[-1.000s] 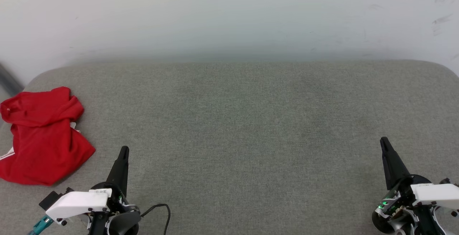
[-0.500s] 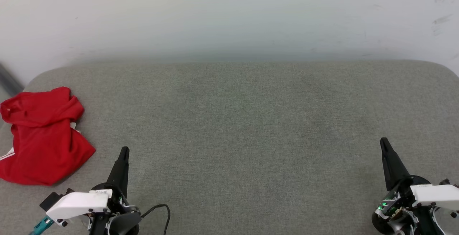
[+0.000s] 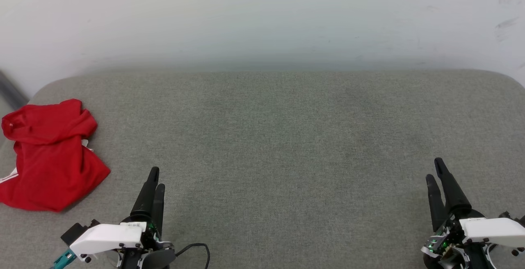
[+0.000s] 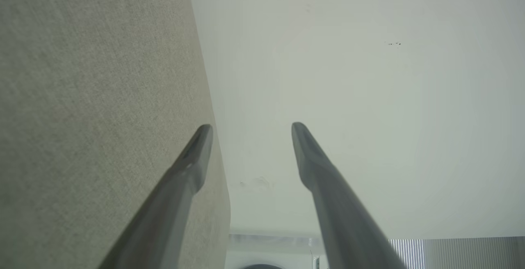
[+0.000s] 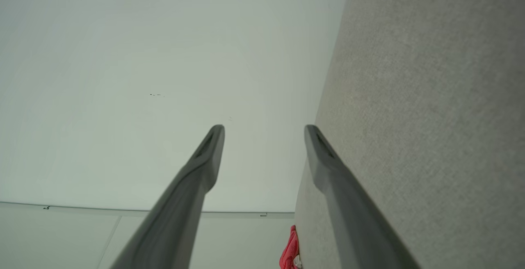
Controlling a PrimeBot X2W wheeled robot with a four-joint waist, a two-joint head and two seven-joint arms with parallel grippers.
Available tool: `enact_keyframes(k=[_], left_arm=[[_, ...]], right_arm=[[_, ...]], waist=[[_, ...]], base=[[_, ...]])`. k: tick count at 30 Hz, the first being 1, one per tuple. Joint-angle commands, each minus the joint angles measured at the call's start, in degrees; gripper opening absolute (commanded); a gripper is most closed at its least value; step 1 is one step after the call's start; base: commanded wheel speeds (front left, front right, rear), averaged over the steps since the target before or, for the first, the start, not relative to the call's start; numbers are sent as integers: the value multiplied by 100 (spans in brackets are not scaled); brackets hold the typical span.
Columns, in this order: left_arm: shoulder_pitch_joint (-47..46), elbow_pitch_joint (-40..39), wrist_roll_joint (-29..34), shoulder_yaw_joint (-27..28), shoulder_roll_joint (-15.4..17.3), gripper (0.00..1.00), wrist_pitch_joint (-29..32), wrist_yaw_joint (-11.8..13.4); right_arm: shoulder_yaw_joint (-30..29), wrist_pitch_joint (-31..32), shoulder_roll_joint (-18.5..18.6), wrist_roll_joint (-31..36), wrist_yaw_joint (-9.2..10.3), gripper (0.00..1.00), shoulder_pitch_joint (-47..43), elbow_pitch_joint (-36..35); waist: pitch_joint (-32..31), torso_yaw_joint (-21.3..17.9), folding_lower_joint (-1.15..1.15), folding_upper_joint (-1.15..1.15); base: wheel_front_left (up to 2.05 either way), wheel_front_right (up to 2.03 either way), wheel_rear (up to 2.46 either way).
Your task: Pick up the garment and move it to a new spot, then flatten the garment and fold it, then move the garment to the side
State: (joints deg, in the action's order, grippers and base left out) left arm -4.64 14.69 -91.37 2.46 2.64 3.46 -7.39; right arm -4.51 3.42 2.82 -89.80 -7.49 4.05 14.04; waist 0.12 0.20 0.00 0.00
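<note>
Head view: the left gripper (image 3: 156,176) and right gripper (image 3: 434,168) hung near the front corners of the grey fabric surface (image 3: 287,137), fingers forward and parted; the crumpled red jersey (image 3: 49,158) lay far left. Left wrist view: fingers spread, empty. Right wrist view: spread, empty.

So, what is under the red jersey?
The red jersey lies crumpled on the grey cushion. A bit of white trim shows at its left edge; whatever its folds cover is hidden.

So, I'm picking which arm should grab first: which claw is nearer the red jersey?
Left. The left claw sits just to the right of the red jersey, not touching; the right claw is far across the grey fabric surface.
</note>
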Motion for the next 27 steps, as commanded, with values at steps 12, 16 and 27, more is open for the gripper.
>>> enact_keyframes(k=[12,16,27], left_arm=[[-251,-233,1081,-364,83,100,-379,-11],[-287,-213,1609,-391,92,100,-472,-11],[-368,-179,3069,-422,49,100,-702,-11]], right_arm=[[199,-379,78,1439,0,100,28,-385],[213,-470,101,2037,0,100,37,-451],[147,-668,83,3899,0,100,1,-610]], waist=[[-23,-6,0,0],[-23,-10,0,0],[-24,-10,0,0]], base=[[0,0,0],[0,0,0],[0,0,0]])
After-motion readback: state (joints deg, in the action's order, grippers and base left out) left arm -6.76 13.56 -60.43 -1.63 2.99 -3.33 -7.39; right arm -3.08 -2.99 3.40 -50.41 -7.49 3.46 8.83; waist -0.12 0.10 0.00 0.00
